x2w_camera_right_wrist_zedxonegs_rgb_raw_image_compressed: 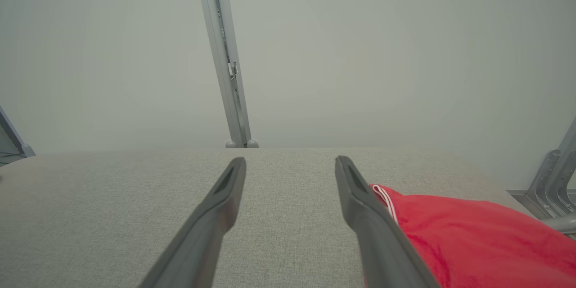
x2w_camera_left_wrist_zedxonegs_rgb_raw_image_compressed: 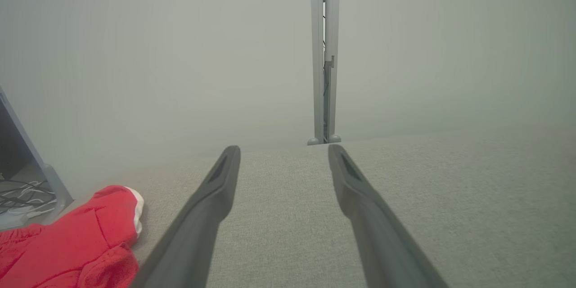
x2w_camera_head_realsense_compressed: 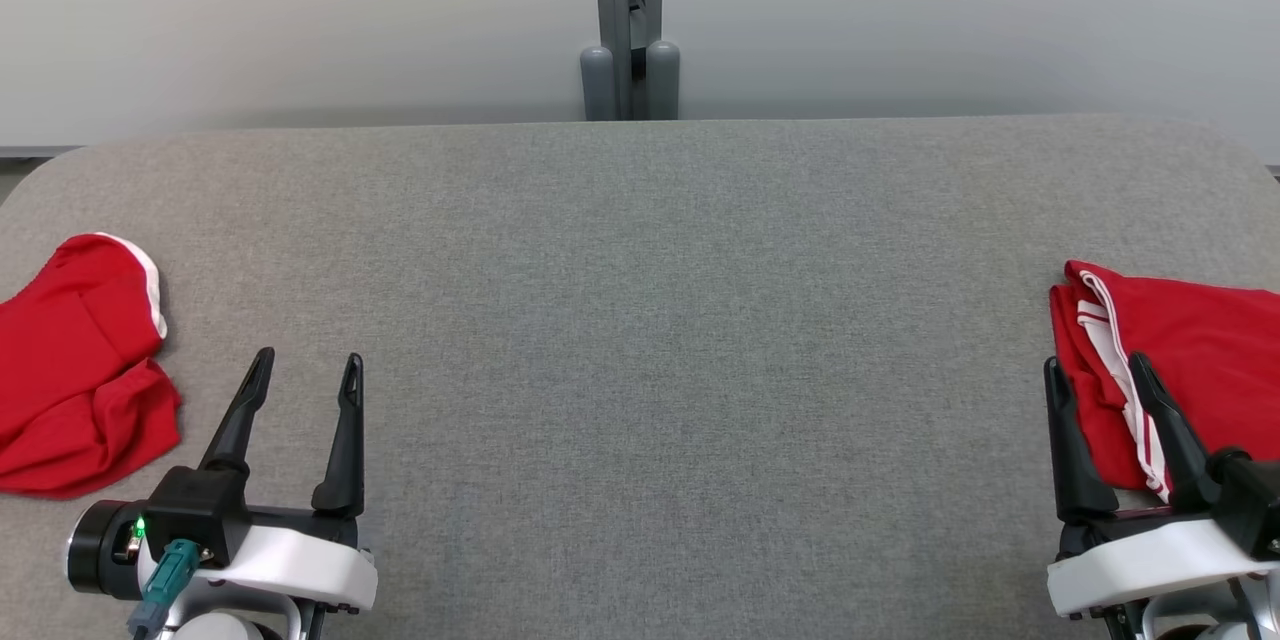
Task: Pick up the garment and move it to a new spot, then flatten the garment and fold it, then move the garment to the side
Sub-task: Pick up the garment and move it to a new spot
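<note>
Just left of left gripper point(x2w_camera_head_realsense_compressed: 309, 356): crumpled garment point(x2w_camera_head_realsense_compressed: 80, 370); right gripper point(x2w_camera_head_realsense_compressed: 1093, 360) far off. Both spread wide, holding nothing.

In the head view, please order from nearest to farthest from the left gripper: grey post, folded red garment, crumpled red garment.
1. Crumpled red garment, beside the left gripper, on its left.
2. Grey post, behind the table's far edge, centre.
3. Folded red garment, far right.
</note>
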